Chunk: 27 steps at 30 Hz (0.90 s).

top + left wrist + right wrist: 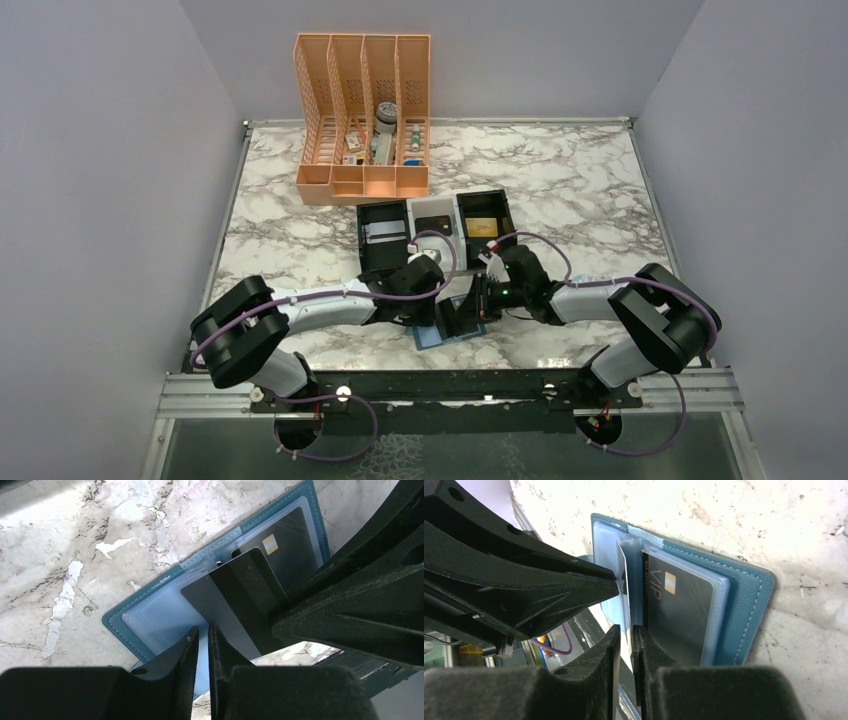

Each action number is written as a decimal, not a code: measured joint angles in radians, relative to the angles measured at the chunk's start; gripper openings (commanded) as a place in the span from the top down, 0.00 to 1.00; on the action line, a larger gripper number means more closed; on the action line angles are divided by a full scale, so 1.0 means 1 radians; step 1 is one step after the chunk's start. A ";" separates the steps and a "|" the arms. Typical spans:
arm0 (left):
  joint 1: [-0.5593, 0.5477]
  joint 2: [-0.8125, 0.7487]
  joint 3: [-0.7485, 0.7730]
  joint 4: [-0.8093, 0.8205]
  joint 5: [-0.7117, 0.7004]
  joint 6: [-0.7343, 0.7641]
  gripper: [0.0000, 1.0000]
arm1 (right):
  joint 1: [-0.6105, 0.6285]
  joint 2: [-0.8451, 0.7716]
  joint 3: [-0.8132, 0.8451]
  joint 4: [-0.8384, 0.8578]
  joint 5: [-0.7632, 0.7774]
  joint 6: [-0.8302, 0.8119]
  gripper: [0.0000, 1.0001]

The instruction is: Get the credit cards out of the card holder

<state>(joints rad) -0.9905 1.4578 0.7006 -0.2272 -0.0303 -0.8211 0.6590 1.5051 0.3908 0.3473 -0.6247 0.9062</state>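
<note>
The card holder (150,625) is laid open on the marble bench (75,555), directly beneath both hands, which are set tip to tip above it. The right hand (626,630) is closed to a thin slot on a grey card (225,595). This card is seen edge-on between the fingers in that hand's own view. It stands partly out of the clear sleeve by the centre fold and is tilted up off the holder. Just beside the right hand's fingers, on the side away from the left hand, a black card (679,605) marked VIP and fitted with a chip is seated flat inside the clear pocket of one panel. The left hand (204,632) is narrowed to a slit, and nothing is seen between its fingers. Its tips are held over the holder's other panel, right up against the grey card's face; whether contact is made cannot be told. Beyond both hands, a black-and-white tray (364,250) with three compartments is placed on the bench, and an orange rack (365,180) is stood farther off behind it.
</note>
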 measured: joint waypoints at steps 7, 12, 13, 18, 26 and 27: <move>0.000 0.002 -0.006 0.010 -0.005 0.000 0.89 | 0.000 0.040 0.020 0.019 -0.022 -0.005 0.76; -0.002 0.000 -0.008 0.012 -0.010 0.000 0.89 | 0.000 0.078 0.060 0.021 -0.035 -0.018 0.78; -0.002 0.000 -0.008 0.012 -0.011 0.000 0.89 | 0.000 0.089 0.067 0.023 -0.041 -0.021 0.78; -0.005 0.000 -0.009 0.013 -0.016 0.000 0.89 | 0.000 0.125 0.076 0.046 -0.075 -0.024 0.86; -0.005 0.000 -0.009 0.012 -0.017 0.000 0.89 | 0.000 0.110 0.076 0.014 -0.074 -0.055 0.99; -0.005 0.000 -0.009 0.012 -0.018 0.000 0.89 | 0.000 0.087 0.076 -0.008 -0.063 -0.063 0.99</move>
<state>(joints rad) -0.9958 1.4582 0.6914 -0.2153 -0.0479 -0.8207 0.6590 1.5925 0.4664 0.3393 -0.6872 0.8429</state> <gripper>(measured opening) 0.108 0.018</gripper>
